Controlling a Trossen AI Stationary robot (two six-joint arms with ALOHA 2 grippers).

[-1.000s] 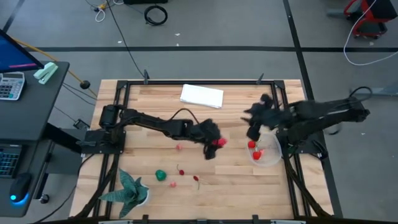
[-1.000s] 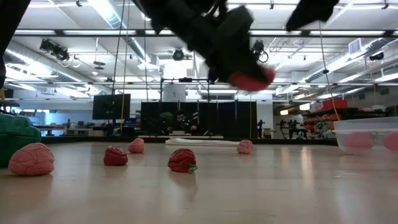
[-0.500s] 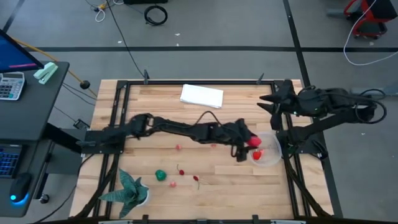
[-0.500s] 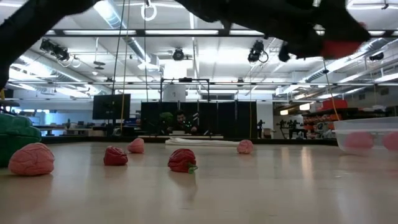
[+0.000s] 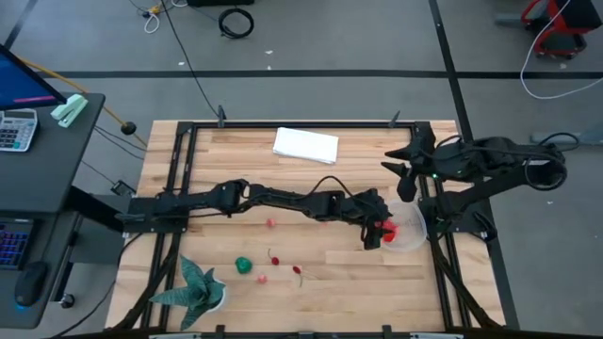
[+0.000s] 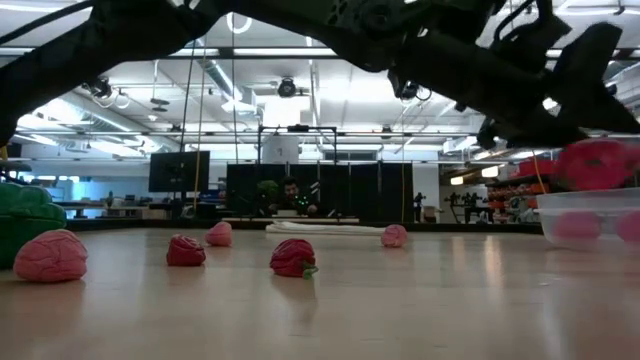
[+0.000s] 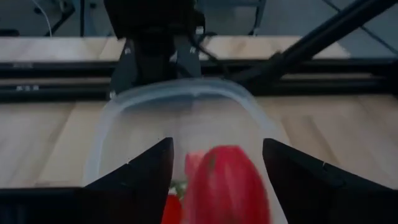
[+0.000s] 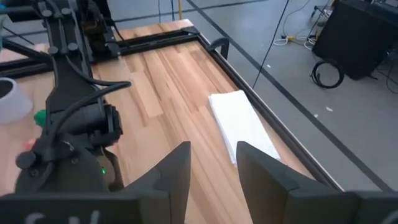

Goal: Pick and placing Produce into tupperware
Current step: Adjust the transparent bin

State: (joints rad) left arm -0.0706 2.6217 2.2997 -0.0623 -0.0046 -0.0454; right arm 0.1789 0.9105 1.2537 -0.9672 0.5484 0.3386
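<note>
While the left arm stretches across the wooden table (image 5: 226,254) toward 3 o'clock, its left gripper (image 5: 379,229) hangs over the rim of the clear tupperware (image 5: 411,237), fingers spread around a large red produce piece (image 7: 225,185); whether they actually press on it cannot be told. Red pieces already lie inside the tupperware. More produce, pink and red bits (image 6: 186,250) and a green piece (image 5: 244,266), lies near 7 o'clock. At 2 o'clock the right gripper (image 5: 406,169) waits, fingers parted and empty, near a white cloth (image 5: 305,145).
</note>
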